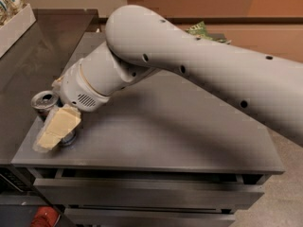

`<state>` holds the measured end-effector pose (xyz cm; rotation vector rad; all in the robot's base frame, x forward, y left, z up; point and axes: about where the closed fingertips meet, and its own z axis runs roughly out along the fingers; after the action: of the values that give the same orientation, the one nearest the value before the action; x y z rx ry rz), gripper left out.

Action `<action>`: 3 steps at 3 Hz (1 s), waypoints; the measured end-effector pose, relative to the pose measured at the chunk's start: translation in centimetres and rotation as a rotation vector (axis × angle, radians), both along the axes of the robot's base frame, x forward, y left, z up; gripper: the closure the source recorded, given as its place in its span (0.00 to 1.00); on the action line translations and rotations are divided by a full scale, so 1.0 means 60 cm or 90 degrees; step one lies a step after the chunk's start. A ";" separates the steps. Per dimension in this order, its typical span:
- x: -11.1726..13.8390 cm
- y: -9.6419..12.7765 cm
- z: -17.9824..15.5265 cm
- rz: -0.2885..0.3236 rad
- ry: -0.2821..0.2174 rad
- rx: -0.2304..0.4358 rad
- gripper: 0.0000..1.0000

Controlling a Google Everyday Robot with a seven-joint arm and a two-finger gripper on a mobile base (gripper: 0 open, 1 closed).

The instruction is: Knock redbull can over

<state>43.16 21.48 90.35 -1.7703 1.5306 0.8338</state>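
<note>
While one redbull can (44,101) stands | one gripper (56,130) close against its front

Cream hand (50,135) against silver redbull can (43,100)

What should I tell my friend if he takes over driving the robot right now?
The gripper is low at the front left corner of the table, right in front of the redbull can and covering most of its body. Whether they touch cannot be told.
The redbull can stands upright near the table's left edge, with its top showing.
Done: the gripper is at the can.
Left: the can is not yet knocked over. A sideways push would probably tip it.
</note>
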 end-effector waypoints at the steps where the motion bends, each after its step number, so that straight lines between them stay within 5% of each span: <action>1: -0.008 0.012 -0.002 0.006 0.005 0.008 0.27; 3: -0.018 0.024 0.002 0.019 0.007 0.019 0.73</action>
<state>42.07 22.90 90.45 -1.7738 1.4936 0.8780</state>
